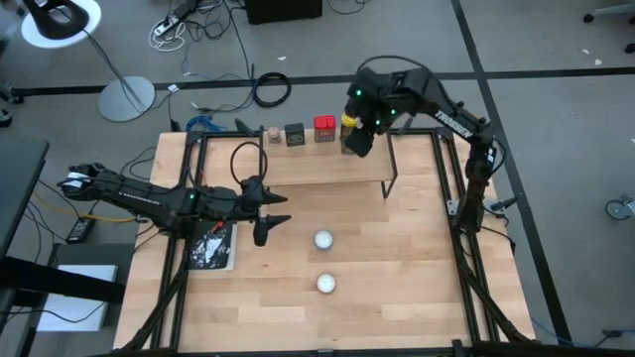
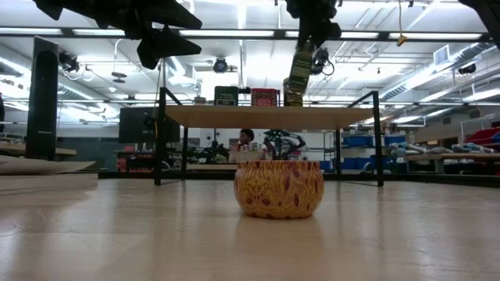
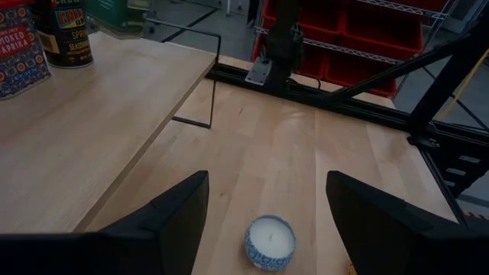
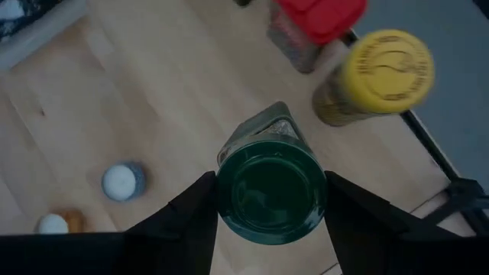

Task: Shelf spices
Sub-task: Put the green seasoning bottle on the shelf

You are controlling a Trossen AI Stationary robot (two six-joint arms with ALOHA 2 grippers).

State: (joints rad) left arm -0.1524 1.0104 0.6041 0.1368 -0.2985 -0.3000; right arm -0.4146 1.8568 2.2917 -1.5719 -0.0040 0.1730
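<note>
Right claw (image 4: 269, 200) clamped on green-lidded glass jar (image 4: 269, 191); lower it straight beside the yellow-lidded jar (image 4: 374, 76), no bumping.

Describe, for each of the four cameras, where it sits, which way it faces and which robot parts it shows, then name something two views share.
High: overhead, straight down; both arms, shelf.
Low: table height, facing the room; arms above, patterned candle in front.
Left wrist: past the open left gripper at a blue candle.
Right wrist: down past the right gripper, shut on the green-lidded jar.
Shared: yellow-lidded jar.
</note>
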